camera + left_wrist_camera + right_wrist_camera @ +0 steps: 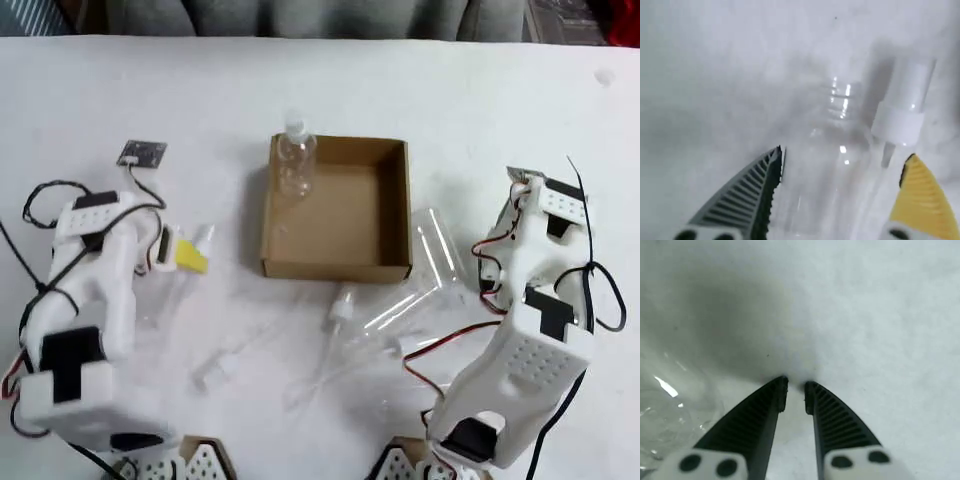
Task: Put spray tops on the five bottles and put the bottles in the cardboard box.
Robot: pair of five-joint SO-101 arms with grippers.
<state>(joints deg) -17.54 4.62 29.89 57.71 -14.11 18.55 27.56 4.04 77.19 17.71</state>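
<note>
1. Middle of a white table (450,90): an open cardboard box (337,268), seen from above.
2. In the box's far left corner: an upright bottle (296,160), clear plastic, with a spray top already on it.
3. Left of the box: the left gripper (846,155), low over the table and spread wide, one grey finger (755,195) and one yellow finger (917,195).
4. Between those fingers: a lying bottle (825,170), clear, with a bare threaded neck pointing away from the gripper. Not visibly clamped.
5. Just beside that neck, on the yellow finger's side: a white spray top (898,122) with its thin tube trailing back toward the gripper.
6. Right of the box: the right gripper (795,387), with black fingers drawn almost together and only a slim gap at the tips. Holds nothing, with bare table beneath.
7. Near the right gripper, off to one side: the edge of a clear bottle (660,420), apart from the fingers.
8. Between the box and the right arm: a capless bottle (437,245) on its side.
9. Near side of the box: a loose spray top (340,308).
</note>
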